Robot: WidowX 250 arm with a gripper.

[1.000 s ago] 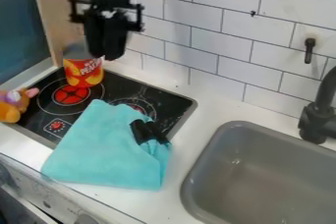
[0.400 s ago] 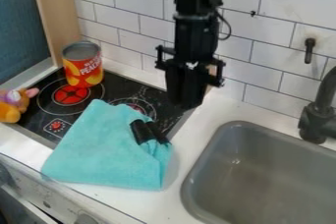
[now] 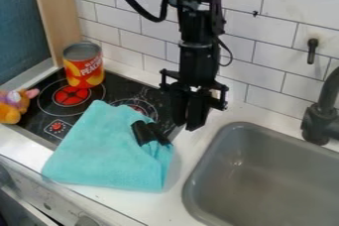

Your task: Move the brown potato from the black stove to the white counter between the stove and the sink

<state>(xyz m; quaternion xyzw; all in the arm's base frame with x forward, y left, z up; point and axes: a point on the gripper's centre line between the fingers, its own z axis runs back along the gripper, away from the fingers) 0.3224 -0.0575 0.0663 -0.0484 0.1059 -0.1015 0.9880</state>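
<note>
**Folded turquoise cloth lay left of the gripper**

The turquoise cloth (image 3: 106, 145) was soft-looking, its broad left side fairly flat and its right side gathered into creases near a black piece (image 3: 149, 133). It lay partly on the black stovetop (image 3: 126, 85), partly on the white tabletop (image 3: 155, 209).

The gripper (image 3: 190, 127), earlier up in front of the can (image 3: 84, 66), had moved right and down, and had sunk a little further since the last frame. The cloth had kept its place.

The cloth lay just left of the gripper in the view, apart from it; whether the gripper was released or clenched, I could not tell. Farther out were the grey sink (image 3: 265, 180) and an orange plush toy (image 3: 12, 108).
</note>
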